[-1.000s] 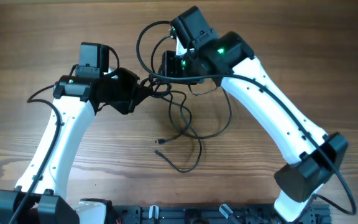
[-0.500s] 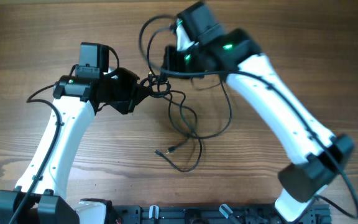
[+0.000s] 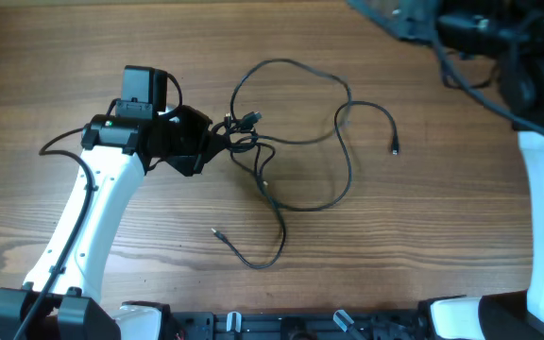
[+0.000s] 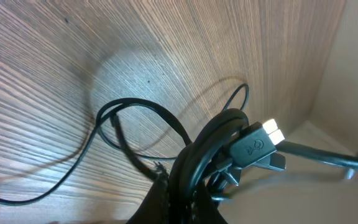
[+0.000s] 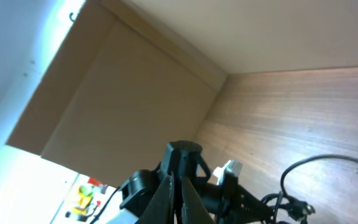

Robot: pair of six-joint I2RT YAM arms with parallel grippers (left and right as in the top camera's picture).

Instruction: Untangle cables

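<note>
Cables (image 3: 242, 124): thin black cords on the bench (image 3: 442, 236), around the middle of the overhead view. They are bunched in a knot at the upper left, w/ loose loops fanning out from it.

- Long axis: approx. from the knot toward the right and the near edge.
- Upper loop: arcs away from the knot, then comes back across the middle.
- Far plug (image 3: 394, 149): ends one strand at the right and lies flat, tip pointing toward the near edge. It is well apart from the knot.
- Near plug (image 3: 217, 231): ends a 2nd strand below the knot, tip pointing left, after a U-bend.

Left claw (image 3: 217, 132): clamped on the knot. In the left wrist view its fingers (image 4: 179, 199) pinch several turns of cord, and a connector w/ a pale tip (image 4: 257, 143) sticks out to the right, well above the bench.

Right claw (image 5: 173, 186): fingers together, nothing between them. It is raised at the far right, well apart from the cables, and blurred in the overhead view.
</note>
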